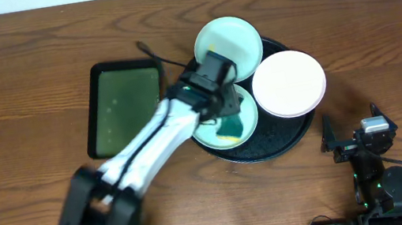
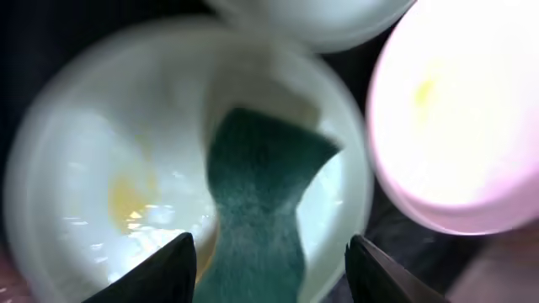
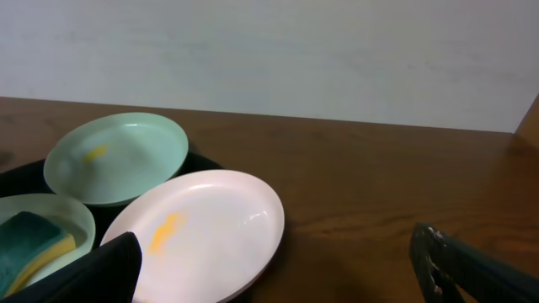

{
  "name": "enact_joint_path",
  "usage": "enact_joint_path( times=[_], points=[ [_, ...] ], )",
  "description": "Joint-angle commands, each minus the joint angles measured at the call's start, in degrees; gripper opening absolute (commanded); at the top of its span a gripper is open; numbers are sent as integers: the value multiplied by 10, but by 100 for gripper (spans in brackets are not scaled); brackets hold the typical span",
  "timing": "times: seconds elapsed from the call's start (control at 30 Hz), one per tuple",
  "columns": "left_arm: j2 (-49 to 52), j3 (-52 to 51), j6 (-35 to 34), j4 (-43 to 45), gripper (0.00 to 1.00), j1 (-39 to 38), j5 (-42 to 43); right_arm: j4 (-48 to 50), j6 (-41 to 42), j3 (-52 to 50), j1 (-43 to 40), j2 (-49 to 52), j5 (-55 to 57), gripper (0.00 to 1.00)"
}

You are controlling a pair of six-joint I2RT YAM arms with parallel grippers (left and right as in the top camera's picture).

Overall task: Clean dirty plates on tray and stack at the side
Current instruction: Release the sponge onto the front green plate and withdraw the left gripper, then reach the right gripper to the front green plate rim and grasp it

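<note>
Sponge (image 2: 257, 210) lies between jaws of left gripper (image 2: 269, 242) (wide apart, nothing clamped); pinch squarely, then scrub smear (image 2: 126, 198) off plate (image 2: 72, 151).

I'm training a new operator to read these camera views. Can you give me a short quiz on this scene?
1. Fill in: the smear on the white plate is ___ in colour.
2. Which plate does the sponge lie on? A) the white plate B) the mint plate under the left gripper C) the other mint plate
3. True or false: the right gripper holds a plate.
Key: 1 yellow. 2 B. 3 false; it is open and holds nothing.
</note>
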Motion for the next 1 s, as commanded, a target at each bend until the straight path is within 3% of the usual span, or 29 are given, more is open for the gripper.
enact_joint_path(
  times=[0.0,0.03,0.13,0.17,0.4,0.6,0.7,0.83,0.9,0.97],
  points=[
    [-120,6,5,-21,58,47,-53,-3,-7,-1,-8,-3,1,99],
    [-142,6,5,-32,58,61,-70,-3,-7,-1,-8,-3,1,99],
    [-198,6,5,-79,79,107,-118,-2,-7,-1,-8,-3,0,99],
    [-217,6,5,-102,81,127,-134,-3,-7,-1,-8,-3,1,99],
    [-243,6,5,-185,81,196,-141,24,17,-1,-7,-3,5,99],
    [-232,6,5,-201,81,198,-141,134,235,-1,-8,-3,-264,99],
    [-229,6,5,-206,81,198,-141,260,286,-1,-8,-3,-258,99],
    [-229,6,5,-222,81,198,-141,522,311,8,-8,-3,-221,99],
    [-229,6,5,-230,81,198,-141,551,310,42,-8,-3,-168,99],
    [-229,6,5,-237,81,198,-141,463,276,121,-8,6,-156,99]
  ],
)
